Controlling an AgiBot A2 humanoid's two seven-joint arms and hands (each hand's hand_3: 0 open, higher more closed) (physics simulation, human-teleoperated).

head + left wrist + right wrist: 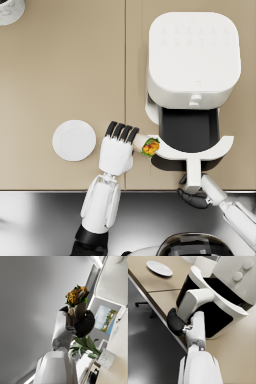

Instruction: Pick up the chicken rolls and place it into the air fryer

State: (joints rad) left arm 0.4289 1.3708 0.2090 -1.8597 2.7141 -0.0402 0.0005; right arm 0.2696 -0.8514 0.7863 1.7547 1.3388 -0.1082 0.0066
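Note:
The chicken roll [150, 147], a paper-wrapped roll with orange filling and green leaves, is held by my left hand [117, 147] just above the left rim of the air fryer's open drawer [220, 147]. In the left wrist view the roll [76, 297] sticks out past the left hand [81, 324], which grips its wrapper. The white air fryer [192, 55] stands at the back right, its dark basket [190, 130] pulled out toward me. My right hand [193, 198] grips the drawer handle [192, 175] at the table's front edge; the right wrist view shows the hand [175, 323] under the handle [194, 302].
A round white plate [74, 140] lies on the beige table left of my left hand, and also shows in the right wrist view [159, 268]. A white marbled pot [10, 10] stands at the far left corner. The table's front edge [60, 189] runs below the plate.

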